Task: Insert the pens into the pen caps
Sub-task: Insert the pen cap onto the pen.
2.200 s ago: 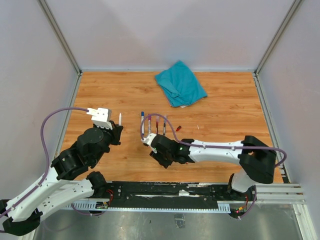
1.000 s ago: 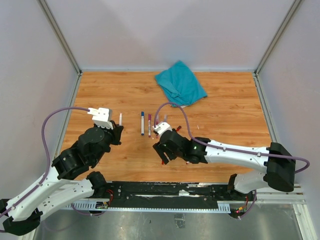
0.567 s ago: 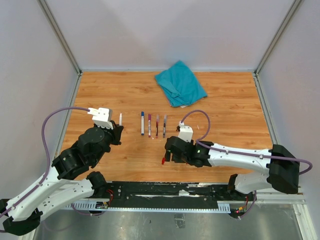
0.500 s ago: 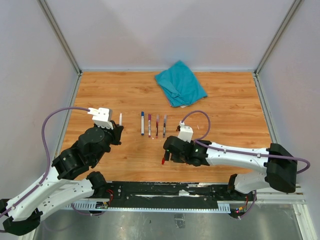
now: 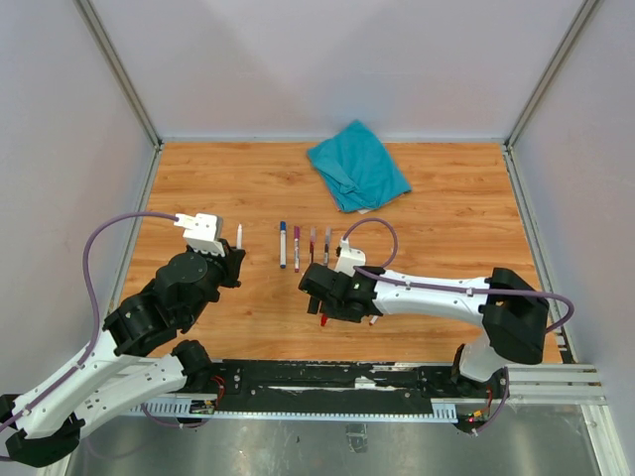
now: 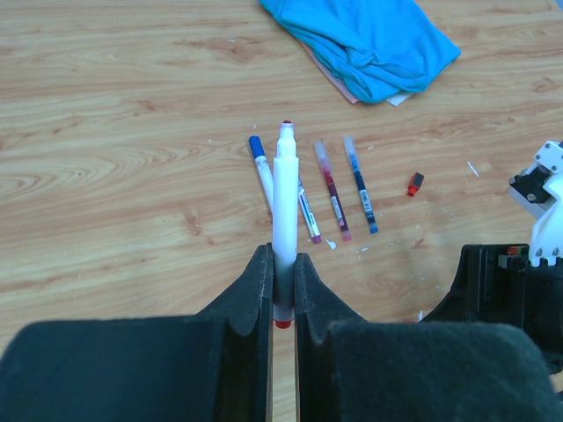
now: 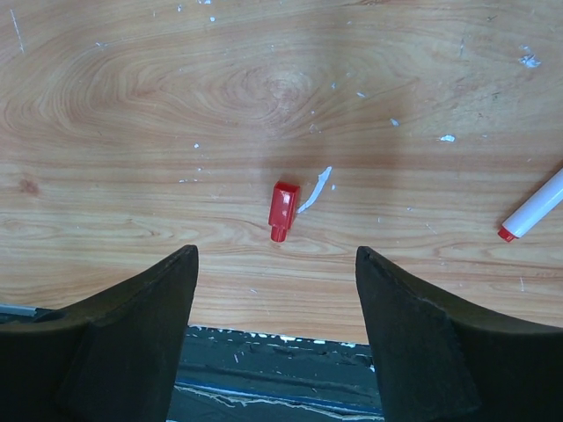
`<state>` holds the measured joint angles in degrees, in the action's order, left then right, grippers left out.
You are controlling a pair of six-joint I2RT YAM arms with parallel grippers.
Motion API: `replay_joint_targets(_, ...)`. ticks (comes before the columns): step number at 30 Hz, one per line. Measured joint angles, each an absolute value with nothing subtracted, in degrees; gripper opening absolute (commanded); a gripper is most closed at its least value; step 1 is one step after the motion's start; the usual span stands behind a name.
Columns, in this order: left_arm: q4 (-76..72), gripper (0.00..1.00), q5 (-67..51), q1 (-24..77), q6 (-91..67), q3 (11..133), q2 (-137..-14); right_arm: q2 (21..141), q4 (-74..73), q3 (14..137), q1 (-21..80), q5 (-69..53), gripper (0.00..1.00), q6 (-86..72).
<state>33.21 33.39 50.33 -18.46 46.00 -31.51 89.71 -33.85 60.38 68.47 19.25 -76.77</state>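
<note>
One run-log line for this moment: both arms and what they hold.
left gripper: shut on white pen | right gripper: open over red cap lying on table | capping: not yet done

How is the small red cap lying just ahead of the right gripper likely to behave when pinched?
The red cap looks like small hard plastic, so probably light and stiff. Lying on its side on the smooth wooden table, it may skid away if one finger touches first. Its squarish body should limit rolling.
</note>
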Motion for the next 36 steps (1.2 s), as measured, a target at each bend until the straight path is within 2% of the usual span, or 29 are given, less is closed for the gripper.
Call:
replay_joint_targets(9, 33.2, 0.01, 33.4, 50.3, -18.5, 46.0, -31.5, 90.8, -34.6, 60.9, 68.5, 18.0, 0.64, -78.4)
replay_joint_targets(36, 33.2, 0.00, 33.4, 50.3, -18.5, 46.0, -31.5, 101.0, -36.2, 66.0, 68.5, 17.0, 0.61, -78.2)
